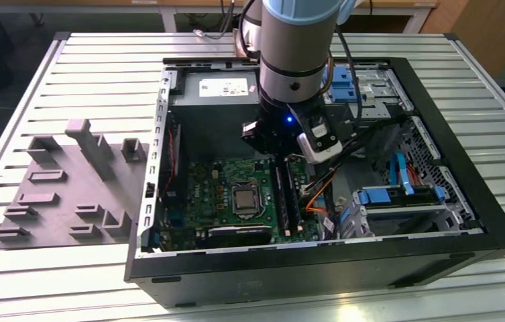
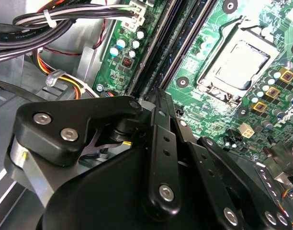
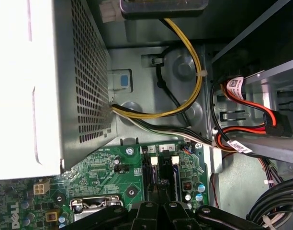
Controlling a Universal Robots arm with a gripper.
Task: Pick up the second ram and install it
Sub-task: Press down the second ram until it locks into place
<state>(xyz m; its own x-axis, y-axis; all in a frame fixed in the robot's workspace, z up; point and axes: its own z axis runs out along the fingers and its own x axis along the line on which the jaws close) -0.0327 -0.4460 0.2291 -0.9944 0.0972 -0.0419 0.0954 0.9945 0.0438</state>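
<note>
Hand (image 2: 158, 103) low over ram slots (image 2: 185, 45), case walls close.

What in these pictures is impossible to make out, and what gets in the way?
- Gripper: in both wrist views its own black linkage covers the fingertips, so open or shut cannot be told.
- Second ram: in the exterior view the arm covers its far end, so whether it is fully seated is unclear.
- Memory slots: in the first wrist view the gripper cuts off their near ends.
- Processor: its markings are too small.
</note>
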